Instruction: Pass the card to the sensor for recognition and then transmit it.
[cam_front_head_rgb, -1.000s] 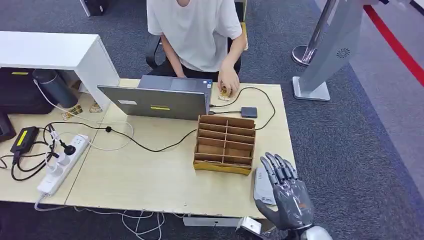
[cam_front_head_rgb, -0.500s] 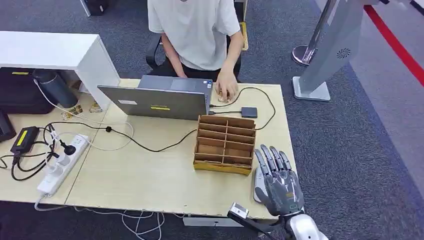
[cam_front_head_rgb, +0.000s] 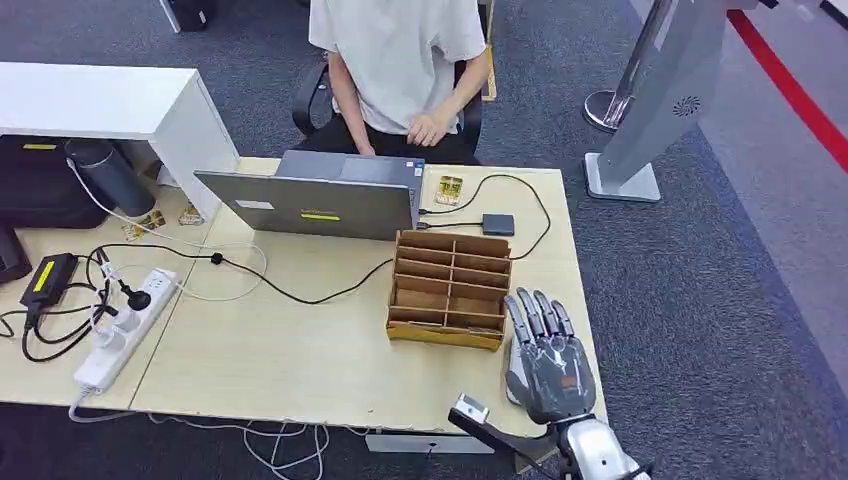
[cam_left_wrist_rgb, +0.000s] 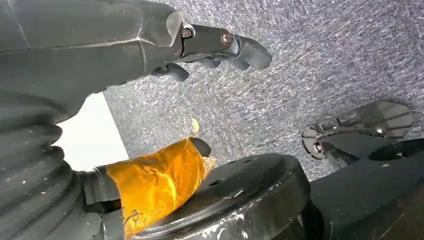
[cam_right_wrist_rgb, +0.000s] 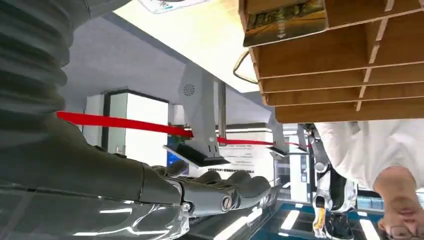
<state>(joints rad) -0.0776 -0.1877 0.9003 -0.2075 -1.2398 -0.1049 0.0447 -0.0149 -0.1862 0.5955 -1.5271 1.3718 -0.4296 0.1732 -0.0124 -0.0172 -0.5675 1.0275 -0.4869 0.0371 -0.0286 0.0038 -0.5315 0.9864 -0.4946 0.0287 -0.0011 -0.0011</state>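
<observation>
Head view: right hand (cam_front_head_rgb: 549, 360) hovering flat over the grey sensor (cam_front_head_rgb: 515, 362) at the table's (cam_front_head_rgb: 300, 350) front right corner, fingers spread and holding nothing.

Card (cam_front_head_rgb: 450, 189) is way off at the far edge, lying flat just right of the laptop (cam_front_head_rgb: 320, 200), long axis running away from the robot toward the seated person (cam_front_head_rgb: 400, 60). Wooden organizer (cam_front_head_rgb: 450, 288) sits between it and the hand. Left hand (cam_left_wrist_rgb: 220, 47) hangs over the carpet, fingers loosely curled, nothing in it.

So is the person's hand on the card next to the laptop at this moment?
No. In the head view the card lies alone on the table, and the person's hand is drawn back at their lap.
</observation>
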